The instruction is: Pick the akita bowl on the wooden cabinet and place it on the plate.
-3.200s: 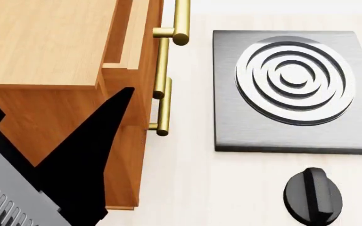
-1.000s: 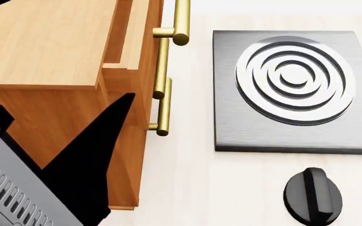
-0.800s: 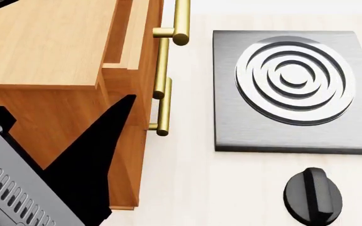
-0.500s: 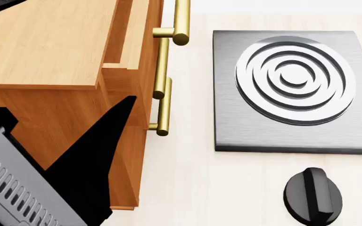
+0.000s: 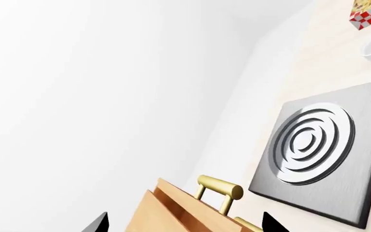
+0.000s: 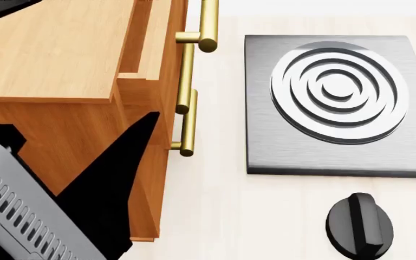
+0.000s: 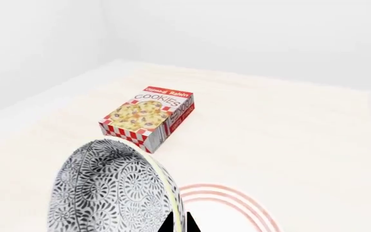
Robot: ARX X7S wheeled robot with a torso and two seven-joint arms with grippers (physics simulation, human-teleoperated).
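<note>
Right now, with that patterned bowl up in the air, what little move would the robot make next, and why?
Probably ease the right gripper down a little. In the right wrist view its tips pinch the rim of the akita bowl, which hangs tilted on edge, and the red rings of the plate show just beyond it, so lowering should bring the bowl onto the plate.

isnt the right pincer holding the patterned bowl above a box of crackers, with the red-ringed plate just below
Not quite: the box reads cookies, not crackers, and lies beyond the bowl, not under it. The right wrist view shows this; the plate does sit just below.
</note>
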